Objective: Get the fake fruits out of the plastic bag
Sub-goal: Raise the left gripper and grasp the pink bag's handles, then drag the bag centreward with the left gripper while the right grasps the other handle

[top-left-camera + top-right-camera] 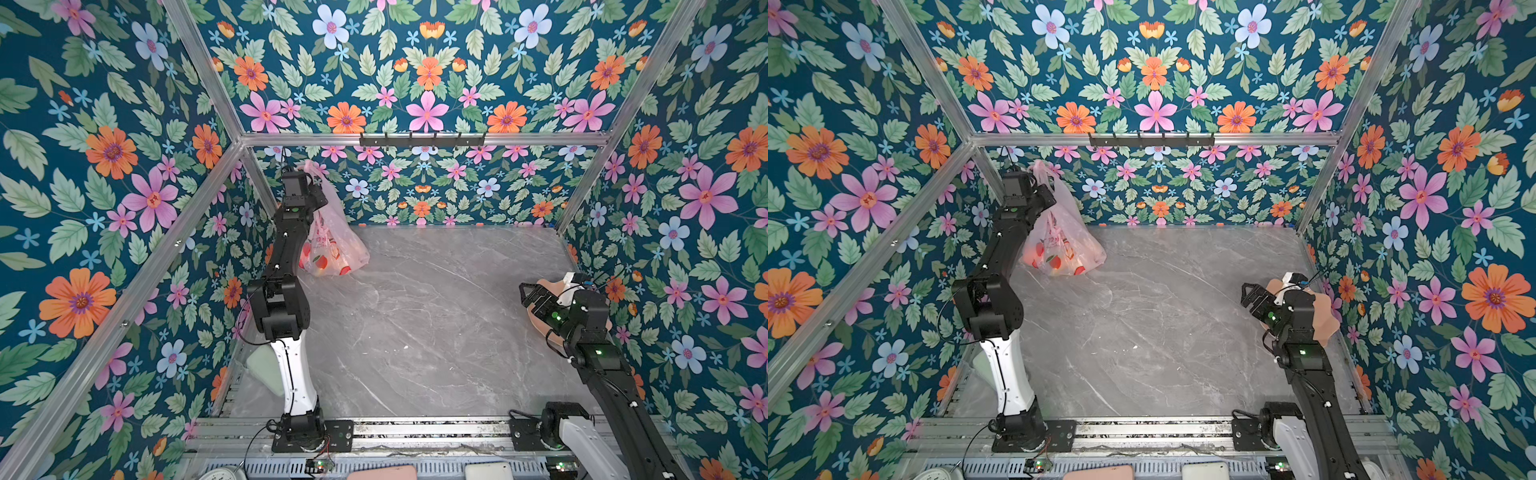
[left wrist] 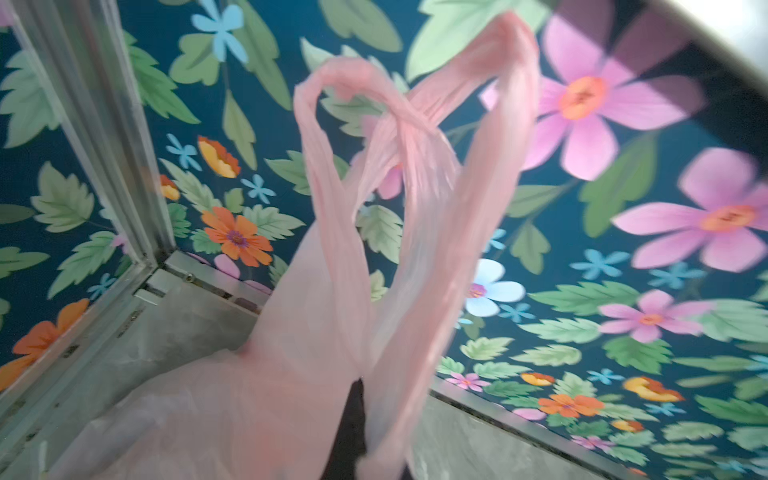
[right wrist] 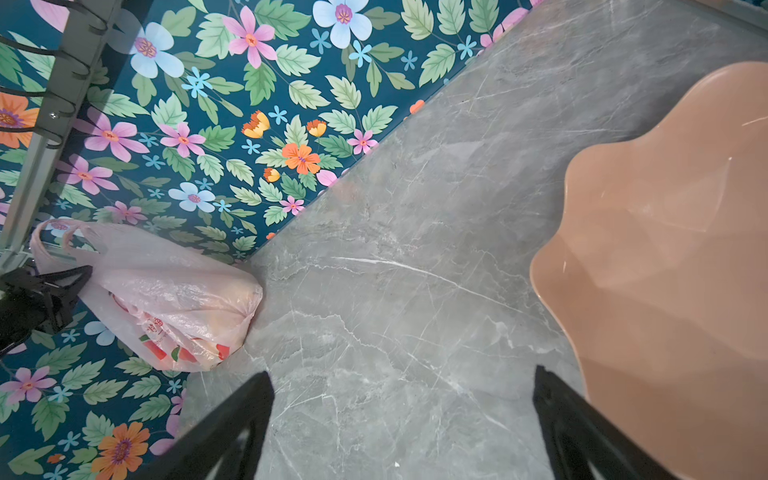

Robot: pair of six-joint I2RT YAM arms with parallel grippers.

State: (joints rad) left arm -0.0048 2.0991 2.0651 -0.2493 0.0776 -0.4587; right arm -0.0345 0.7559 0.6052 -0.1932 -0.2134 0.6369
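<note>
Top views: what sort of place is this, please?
Probably a robot test booth, not a home: a left arm and a right arm bolted to a front rail, an aluminium frame holding flowered wall panels, and a grey marble-look tabletop.

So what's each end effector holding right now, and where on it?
Left end effector is shut on the thin translucent pink plastic bag, at the base of its handle loops. Right end effector open, empty.

Pink plastic bag (image 1: pixel 345 243), red-orange fruit prints
</note>
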